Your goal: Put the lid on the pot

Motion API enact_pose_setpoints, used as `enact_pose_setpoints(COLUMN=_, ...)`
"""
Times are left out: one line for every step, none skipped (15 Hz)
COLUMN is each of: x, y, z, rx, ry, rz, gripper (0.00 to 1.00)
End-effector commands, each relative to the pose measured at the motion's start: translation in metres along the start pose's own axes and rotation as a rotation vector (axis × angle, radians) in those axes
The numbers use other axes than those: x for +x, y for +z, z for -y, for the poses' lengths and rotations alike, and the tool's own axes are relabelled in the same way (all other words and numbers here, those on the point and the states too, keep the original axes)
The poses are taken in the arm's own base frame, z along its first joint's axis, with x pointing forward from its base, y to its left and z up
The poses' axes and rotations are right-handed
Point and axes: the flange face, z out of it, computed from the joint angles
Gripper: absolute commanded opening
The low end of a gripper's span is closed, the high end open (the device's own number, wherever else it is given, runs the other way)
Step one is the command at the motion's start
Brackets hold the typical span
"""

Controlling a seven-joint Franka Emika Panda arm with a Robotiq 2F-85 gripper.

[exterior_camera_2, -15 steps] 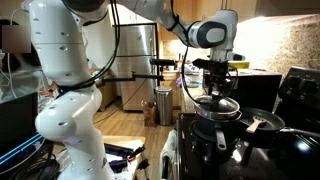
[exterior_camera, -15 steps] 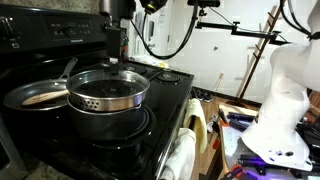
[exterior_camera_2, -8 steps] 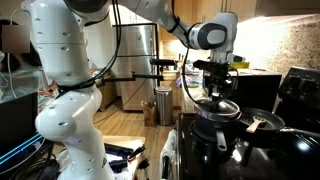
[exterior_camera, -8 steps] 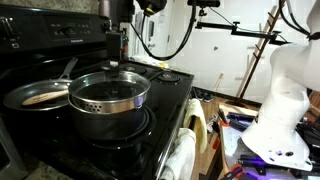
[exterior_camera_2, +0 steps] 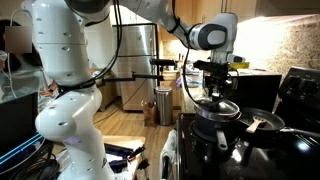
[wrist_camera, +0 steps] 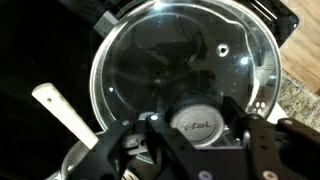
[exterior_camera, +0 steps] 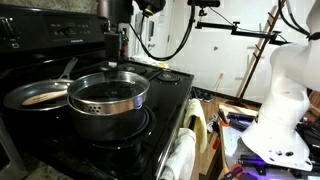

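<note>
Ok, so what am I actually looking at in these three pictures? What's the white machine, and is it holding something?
The white machine is a robot arm beside a black stove. Two pictures come from cameras standing in the room; the third looks down from the arm's wrist. On the stove stand a dark pot and a frying pan. A glass lid appears to sit on the pot. The hand has its fingers either side of the lid's knob; whether they squeeze it, I can't tell.
</note>
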Motion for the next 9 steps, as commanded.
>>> enact_pose_setpoints(x=0.0082, y=-0.0059, z=0.0043, rx=-0.023, ry=-0.040, rz=-0.018, gripper=0.34)
enact_pose_setpoints(x=0.0087, y=-0.0066, z=0.0047, rx=-0.025, ry=-0.046, rz=-0.024, gripper=0.34)
enact_pose_setpoints(x=0.0090, y=-0.0064, z=0.0048, rx=-0.025, ry=-0.049, rz=-0.023, gripper=0.34)
enact_pose_setpoints(x=0.0089, y=-0.0056, z=0.0050, rx=-0.025, ry=-0.052, rz=-0.017, gripper=0.34)
enact_pose_setpoints(x=0.0085, y=-0.0046, z=0.0048, rx=-0.026, ry=-0.053, rz=-0.017, gripper=0.34)
enact_pose_setpoints(x=0.0081, y=-0.0034, z=0.0047, rx=-0.028, ry=-0.055, rz=-0.016, gripper=0.34)
enact_pose_setpoints(x=0.0078, y=-0.0018, z=0.0044, rx=-0.022, ry=-0.054, rz=-0.013, gripper=0.34)
enact_pose_setpoints(x=0.0074, y=-0.0007, z=0.0036, rx=-0.025, ry=-0.056, rz=-0.012, gripper=0.34)
enact_pose_setpoints(x=0.0066, y=-0.0002, z=0.0030, rx=-0.030, ry=-0.062, rz=-0.012, gripper=0.34)
